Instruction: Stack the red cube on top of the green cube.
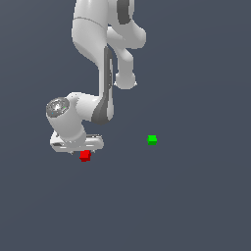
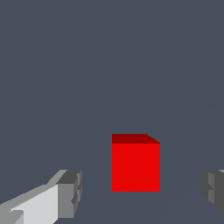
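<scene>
The gripper [image 2: 139, 192] has its fingers [image 2: 70, 192] wide apart, and the red cube [image 2: 135, 164] sits between them without touching. The red cube rests on the gray tabletop [image 1: 196, 206]. The green cube [image 1: 152, 139] sits well apart, toward the exterior view's right.

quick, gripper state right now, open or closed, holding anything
gripper: open, holding nothing; the red cube sits between its fingers, gaps on both sides.

In the exterior view the gripper [image 1: 81, 147] hides its own fingers and covers the upper edge of the red cube [image 1: 85, 156]; the arm [image 1: 98, 44] is cut off by the top edge. In the wrist view one finger [image 2: 213, 190] is cropped by the side edge; the green cube [image 1: 152, 139] lies outside that view.
</scene>
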Controlling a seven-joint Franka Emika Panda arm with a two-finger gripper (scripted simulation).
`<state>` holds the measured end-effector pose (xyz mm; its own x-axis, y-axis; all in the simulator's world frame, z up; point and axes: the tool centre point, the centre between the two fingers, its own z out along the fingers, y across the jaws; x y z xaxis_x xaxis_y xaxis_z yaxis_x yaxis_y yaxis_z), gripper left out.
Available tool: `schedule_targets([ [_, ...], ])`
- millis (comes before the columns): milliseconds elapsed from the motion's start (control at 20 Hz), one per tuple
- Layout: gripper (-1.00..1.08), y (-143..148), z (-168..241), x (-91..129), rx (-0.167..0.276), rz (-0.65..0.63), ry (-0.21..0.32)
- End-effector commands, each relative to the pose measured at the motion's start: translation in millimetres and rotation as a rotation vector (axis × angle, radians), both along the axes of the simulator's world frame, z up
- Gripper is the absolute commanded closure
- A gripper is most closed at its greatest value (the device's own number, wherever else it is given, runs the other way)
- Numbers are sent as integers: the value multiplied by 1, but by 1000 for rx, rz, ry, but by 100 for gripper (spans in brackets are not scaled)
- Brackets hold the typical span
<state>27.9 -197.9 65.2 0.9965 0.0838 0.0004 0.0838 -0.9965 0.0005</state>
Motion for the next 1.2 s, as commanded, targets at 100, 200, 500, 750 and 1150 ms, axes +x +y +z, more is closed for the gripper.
schedule_targets([
  [100, -92, 0, -18, -1, 0, 0, 1],
  [200, -92, 0, -30, -1, 0, 1, 1],
  [500, -92, 0, -45, 0, 1, 1, 0],
  [750, 108, 0, -45, 1, 1, 1, 0],
  [1150, 108, 0, -45, 1, 1, 1, 0],
])
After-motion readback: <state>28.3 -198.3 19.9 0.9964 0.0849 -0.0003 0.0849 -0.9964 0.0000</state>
